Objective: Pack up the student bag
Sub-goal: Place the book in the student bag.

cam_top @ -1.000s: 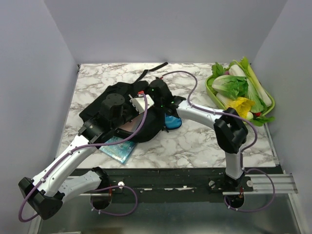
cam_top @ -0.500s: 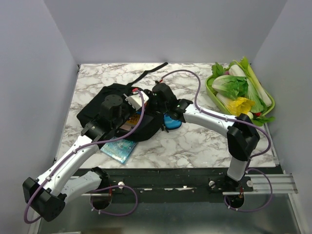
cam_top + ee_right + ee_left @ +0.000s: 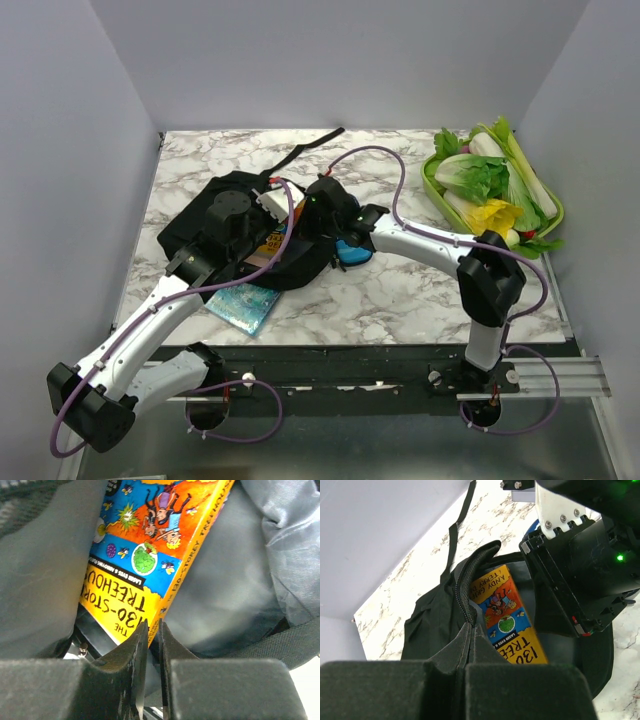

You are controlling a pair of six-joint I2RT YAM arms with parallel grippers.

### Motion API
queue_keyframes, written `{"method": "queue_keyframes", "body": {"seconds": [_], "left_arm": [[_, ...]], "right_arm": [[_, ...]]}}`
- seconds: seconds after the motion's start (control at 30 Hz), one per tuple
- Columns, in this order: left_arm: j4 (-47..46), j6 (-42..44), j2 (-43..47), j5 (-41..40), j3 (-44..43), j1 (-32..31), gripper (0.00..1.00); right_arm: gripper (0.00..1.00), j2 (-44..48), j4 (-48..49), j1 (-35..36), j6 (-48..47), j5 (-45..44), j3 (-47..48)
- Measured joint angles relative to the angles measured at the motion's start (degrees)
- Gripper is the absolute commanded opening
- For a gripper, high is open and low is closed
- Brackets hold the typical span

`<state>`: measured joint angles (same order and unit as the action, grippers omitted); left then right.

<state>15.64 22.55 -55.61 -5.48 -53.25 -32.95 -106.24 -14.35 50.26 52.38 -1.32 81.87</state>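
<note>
One pencil case point(image 3: 354, 252) beside student bag point(image 3: 182, 232).

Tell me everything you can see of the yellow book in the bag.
The book is a glossy yellow paperback, its cartoon cover orange and blue, titled The 130-Storey Treehouse. It lies tilted inside the open student bag against grey lining, cover showing. The right fingers are closing by its near spine corner.

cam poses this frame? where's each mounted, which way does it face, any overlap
Top: high behind the bases, looking down at the table; both arms show.
Left wrist: over its fingers pinching the bag rim, looking in; right arm shows.
Right wrist: inside the bag, over its fingers closing by the book.
Shared: both wrists see the book.
</note>
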Motion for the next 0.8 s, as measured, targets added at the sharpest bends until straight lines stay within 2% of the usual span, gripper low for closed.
{"method": "queue_keyframes", "body": {"seconds": [0.17, 0.33, 0.67, 0.77, 0.8], "left_arm": [[0.0, -0.1, 0.0, 0.2, 0.0, 0.0, 0.0], [0.0, -0.2, 0.0, 0.6, 0.0, 0.0, 0.0], [0.3, -0.6, 0.4, 1.5, -0.6, 0.2, 0.0], [0.4, -0.8, 0.7, 1.5, -0.6, 0.3, 0.0], [0.4, -0.7, 0.8, 1.5, -0.6, 0.3, 0.0]], "right_arm": [[0.13, -2.0, -1.5, 0.0, -1.1, -2.5, 1.2], [0.09, -7.9, -4.3, 0.0, -2.5, -4.2, 7.0], [0.08, -15.3, -9.6, 1.4, -3.0, -5.0, 19.6], [0.16, -16.4, -9.5, 2.3, -3.0, -5.0, 22.0], [0.31, -16.4, -9.5, 2.6, -2.9, -5.0, 22.0]]}}
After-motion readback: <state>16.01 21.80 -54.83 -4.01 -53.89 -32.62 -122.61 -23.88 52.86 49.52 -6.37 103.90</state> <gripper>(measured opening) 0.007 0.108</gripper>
